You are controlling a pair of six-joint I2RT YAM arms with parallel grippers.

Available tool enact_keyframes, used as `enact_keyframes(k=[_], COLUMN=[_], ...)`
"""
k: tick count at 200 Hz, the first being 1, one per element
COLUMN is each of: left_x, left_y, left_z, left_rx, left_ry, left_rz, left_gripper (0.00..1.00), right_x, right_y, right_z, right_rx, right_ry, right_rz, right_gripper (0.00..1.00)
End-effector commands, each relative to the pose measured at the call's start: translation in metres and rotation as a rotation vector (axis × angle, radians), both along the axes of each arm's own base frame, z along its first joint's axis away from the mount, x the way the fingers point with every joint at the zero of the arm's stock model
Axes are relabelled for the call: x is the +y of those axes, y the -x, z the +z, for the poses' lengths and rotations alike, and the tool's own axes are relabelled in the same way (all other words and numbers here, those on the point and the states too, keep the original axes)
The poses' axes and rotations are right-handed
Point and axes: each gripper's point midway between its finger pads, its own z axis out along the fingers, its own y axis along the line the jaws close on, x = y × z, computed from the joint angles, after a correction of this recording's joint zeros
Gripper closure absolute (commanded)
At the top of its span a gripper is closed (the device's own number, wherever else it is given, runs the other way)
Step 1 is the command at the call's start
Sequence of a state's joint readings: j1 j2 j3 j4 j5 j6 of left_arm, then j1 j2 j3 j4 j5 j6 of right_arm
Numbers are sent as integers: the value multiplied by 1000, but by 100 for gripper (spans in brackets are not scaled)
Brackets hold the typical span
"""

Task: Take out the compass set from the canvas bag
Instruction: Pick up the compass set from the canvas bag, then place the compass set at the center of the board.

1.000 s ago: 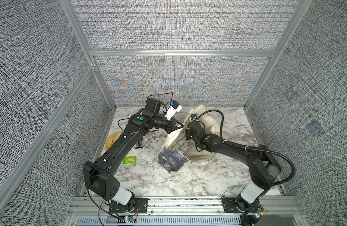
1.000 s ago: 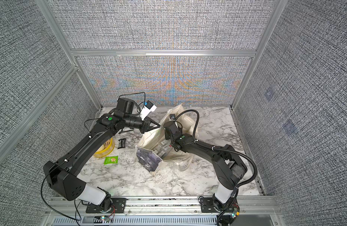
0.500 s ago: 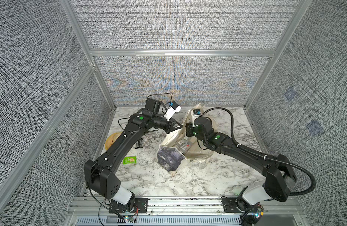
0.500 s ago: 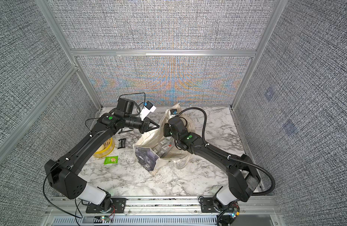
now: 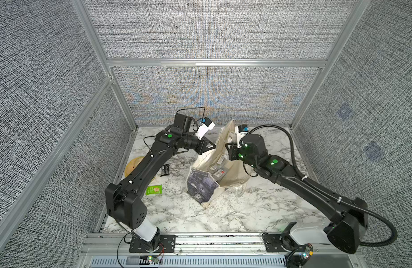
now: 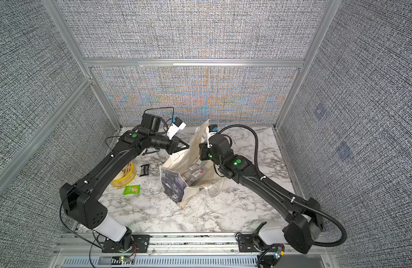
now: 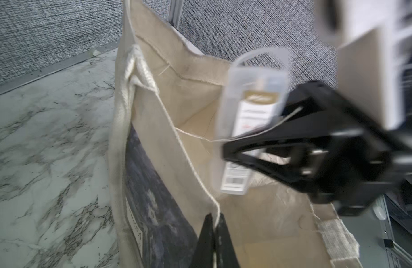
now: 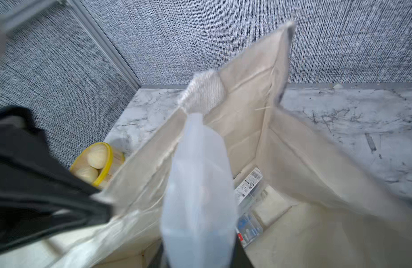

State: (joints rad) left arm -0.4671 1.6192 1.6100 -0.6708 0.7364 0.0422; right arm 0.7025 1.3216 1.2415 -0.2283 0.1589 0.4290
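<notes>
Grey woven walls (image 5: 200,30) enclose a marble tabletop (image 5: 223,215). The canvas bag (image 5: 200,185) stands mid-table, left gripper (image 7: 212,228) pinched on its rim. Wrist views show the compass set (image 7: 251,120), clamped in the right gripper (image 7: 226,150) over the bag's mouth.

Your two arms are matte black, built of boxy, round-edged links. Your left arm (image 5: 142,171) trails thin loose black wires (image 5: 193,111), while your right arm (image 5: 316,192) carries a thick ribbed black hose (image 5: 386,236). On each you'll see round green lights (image 5: 169,135), small white ties (image 5: 305,178), a white base sleeve (image 5: 145,229) and a white wrist camera (image 5: 205,126) with a blue plug. Your left claw (image 7: 213,224) has slim black wedge fingers.
</notes>
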Motion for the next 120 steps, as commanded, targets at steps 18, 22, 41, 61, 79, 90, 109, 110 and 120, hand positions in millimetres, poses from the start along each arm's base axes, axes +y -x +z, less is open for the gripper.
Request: enact_keyframes(k=[18,22,41,61,79,90,109,110,120], left_x=[16,18,21,25,29,31,36,36,40], left_y=[-31,-32,-34,-33,-33,-33,-34,-34,-35], left_z=[4,4,5,7,9,9,10,10,13], left_rx=[-6,-10,-26,-37,-49,-55,-63,-63,-70], left_ry=[4,6,13,8,-1,-9,-24,-25,-29], left_rz=[129,137,155,164,170,176,187,187,197], left_gripper=[100,100,100,100,100,100,100,100,100], right_x=[-18,-21,-39,-68,-102,-124,-153,-154,-160], right_y=[30,33,48,62,72,79,89,90,93], right_z=[72,79,103,107,83,59,7,4,-26], right_rx=[-90,-99,-121,-89,1,71,233,242,335], right_ry=[-45,-50,-60,-32,11,32,35,34,15], right_rz=[52,52,42,1,-74,-119,-178,-179,-189], right_gripper=[89,89,89,89,89,88,88,88,89])
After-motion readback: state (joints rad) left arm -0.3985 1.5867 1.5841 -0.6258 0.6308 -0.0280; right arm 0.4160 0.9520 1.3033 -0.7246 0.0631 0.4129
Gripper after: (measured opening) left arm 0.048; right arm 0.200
